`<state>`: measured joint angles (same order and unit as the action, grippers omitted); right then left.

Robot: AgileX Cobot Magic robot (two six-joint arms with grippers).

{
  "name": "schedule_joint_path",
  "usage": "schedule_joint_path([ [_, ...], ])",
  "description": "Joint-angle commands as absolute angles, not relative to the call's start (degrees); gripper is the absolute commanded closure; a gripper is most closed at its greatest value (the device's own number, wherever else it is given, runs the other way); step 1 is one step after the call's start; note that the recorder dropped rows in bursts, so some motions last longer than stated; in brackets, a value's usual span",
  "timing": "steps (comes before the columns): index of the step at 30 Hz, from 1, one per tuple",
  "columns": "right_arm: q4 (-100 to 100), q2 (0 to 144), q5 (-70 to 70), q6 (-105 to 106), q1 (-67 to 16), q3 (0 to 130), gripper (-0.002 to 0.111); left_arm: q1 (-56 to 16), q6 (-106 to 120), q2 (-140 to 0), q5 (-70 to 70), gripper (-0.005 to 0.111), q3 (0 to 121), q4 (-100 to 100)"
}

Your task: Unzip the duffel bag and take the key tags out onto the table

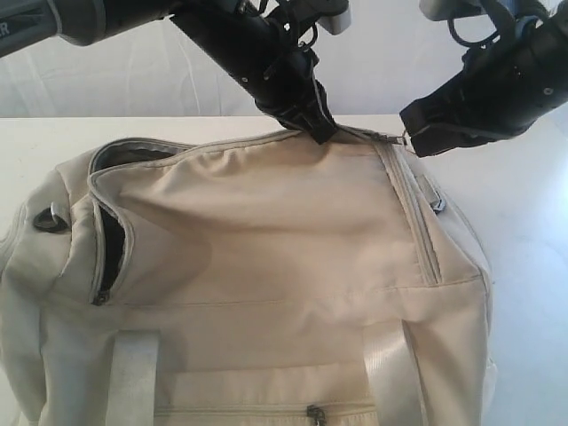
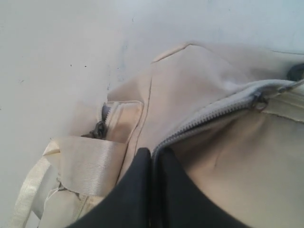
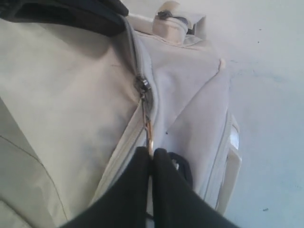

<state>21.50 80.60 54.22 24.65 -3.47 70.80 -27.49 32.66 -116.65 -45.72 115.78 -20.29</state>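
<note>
Currently, the right pincer (image 3: 152, 153) is clamping the zipper pull (image 3: 148, 127), with the duffel bag (image 1: 266, 248) zipper track (image 2: 209, 116) running directly ahead toward the left pincer (image 1: 321, 131), which is itself clamping bag fabric.

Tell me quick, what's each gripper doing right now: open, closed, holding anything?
Left gripper: closed, pinching the bag at its zipper edge.
Right gripper: closed on the zipper pull.

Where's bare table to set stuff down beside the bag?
Bare table right of the duffel bag in the exterior view, and the strip at its far left corner. Crowded: the bag's far edge, where left gripper and right gripper pinch the zipper.
</note>
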Motion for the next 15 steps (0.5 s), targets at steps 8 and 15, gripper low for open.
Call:
schedule_joint_path([
  [8,18.22,72.3,58.15,23.23,-2.83,66.31,0.108,-24.59,28.7,-116.65,-42.83,0.107,116.04,-14.53],
  [15,18.22,69.11,57.27,23.23,-2.83,63.89,0.108,-24.59,26.11,-117.73,-41.79,0.107,116.04,-12.92],
])
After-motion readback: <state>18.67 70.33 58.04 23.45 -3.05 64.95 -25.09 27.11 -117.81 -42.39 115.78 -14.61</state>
